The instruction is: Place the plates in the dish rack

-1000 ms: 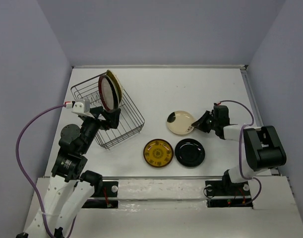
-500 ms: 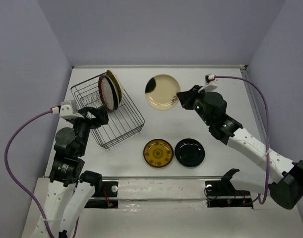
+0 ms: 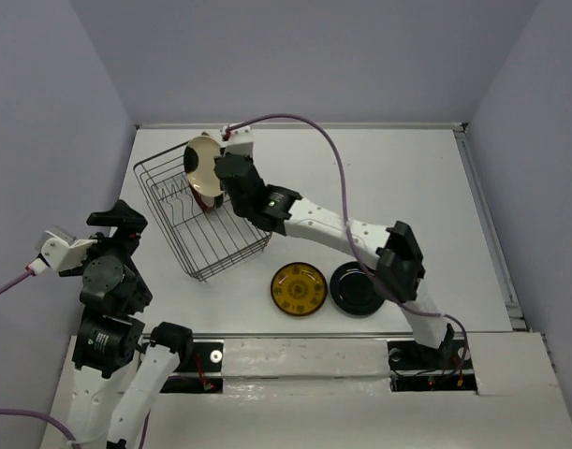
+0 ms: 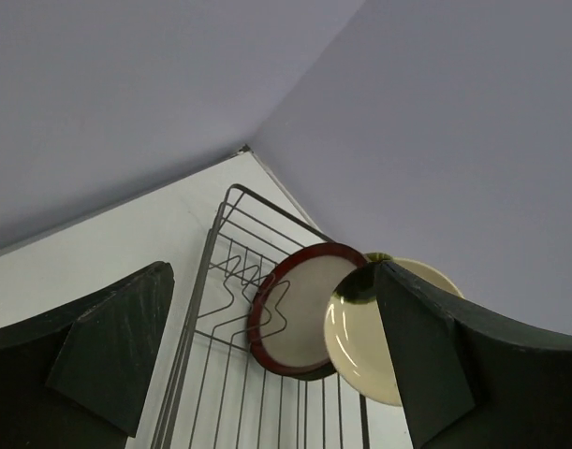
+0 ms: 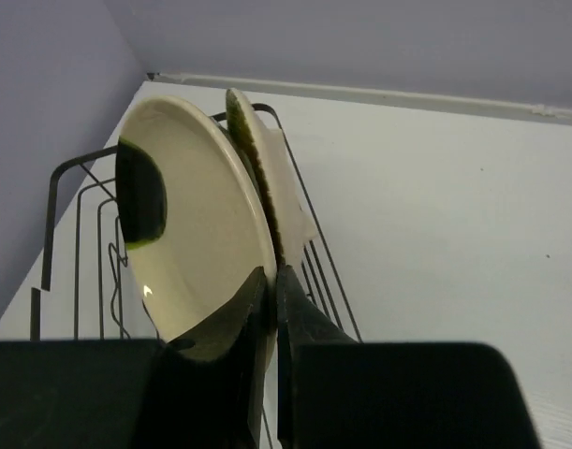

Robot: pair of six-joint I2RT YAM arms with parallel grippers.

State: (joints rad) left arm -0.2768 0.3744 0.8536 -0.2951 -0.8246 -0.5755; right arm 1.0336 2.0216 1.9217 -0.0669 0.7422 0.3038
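Right now: right gripper [image 5: 271, 281] is clamped on the lower rim of the cream plate with a dark patch [image 5: 201, 253], fingers pinched tight together. The plate is held upright at the far end of the dish rack [image 3: 231, 254], its hollow face turned left. Whether its edge touches the wires, I cannot tell. Just behind it stands a yellow-edged plate [image 5: 241, 122], also on edge. The red-rimmed plate [image 4: 300, 309] stands in the same far end, partly overlapped by the cream one in the left wrist view.

Left gripper [image 4: 271, 281] is spread wide with nothing between its fingers (near left, well apart from the rack).

On the table [image 3: 388, 187], near and to the right of the rack, lie the yellow patterned plate [image 3: 299, 288] and the black plate [image 3: 359, 287], flat, side by side.
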